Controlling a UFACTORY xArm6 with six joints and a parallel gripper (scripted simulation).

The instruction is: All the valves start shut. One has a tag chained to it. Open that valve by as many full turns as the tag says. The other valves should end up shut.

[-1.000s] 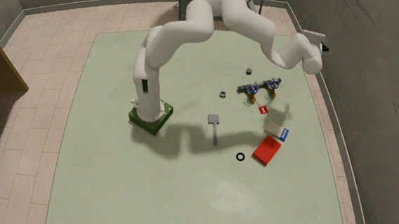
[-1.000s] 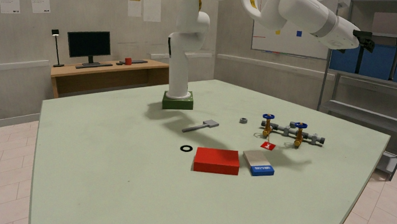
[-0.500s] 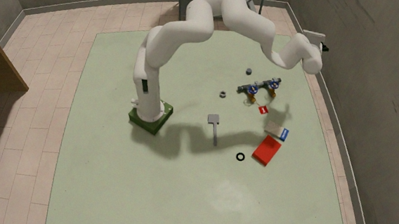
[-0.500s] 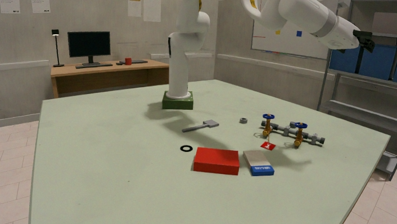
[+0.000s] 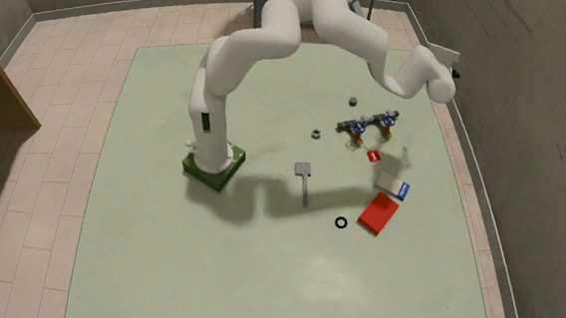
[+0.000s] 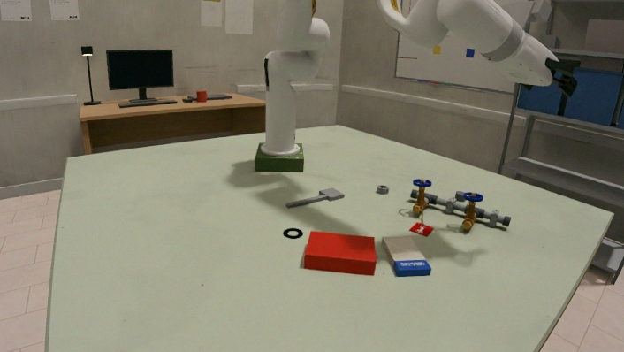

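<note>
A grey pipe (image 5: 370, 121) (image 6: 442, 204) lies on the green table top (image 5: 213, 276) (image 6: 177, 274) and carries two brass valves with blue handwheels. A red tag (image 5: 373, 156) (image 6: 421, 229) hangs by a thin chain from the valve nearer the arm's base (image 5: 359, 126) (image 6: 422, 183). The other valve (image 5: 388, 120) (image 6: 472, 197) has no tag. The writing on the tag is too small to read. My gripper (image 5: 456, 74) (image 6: 565, 76) is open and empty. It hangs high in the air, beyond the pipe and towards the wall, well away from both valves.
A grey scraper (image 5: 304, 179) (image 6: 315, 199), a black ring (image 5: 340, 226) (image 6: 292, 229), a red box (image 5: 378, 213) (image 6: 340, 253) and a beige-and-blue box (image 5: 393, 186) (image 6: 407, 256) lie in front of the pipe. A grey nut (image 5: 317, 132) (image 6: 383, 189) and a grey cap (image 5: 352, 101) lie nearby. A metal shelf rack (image 6: 570, 133) stands behind the gripper.
</note>
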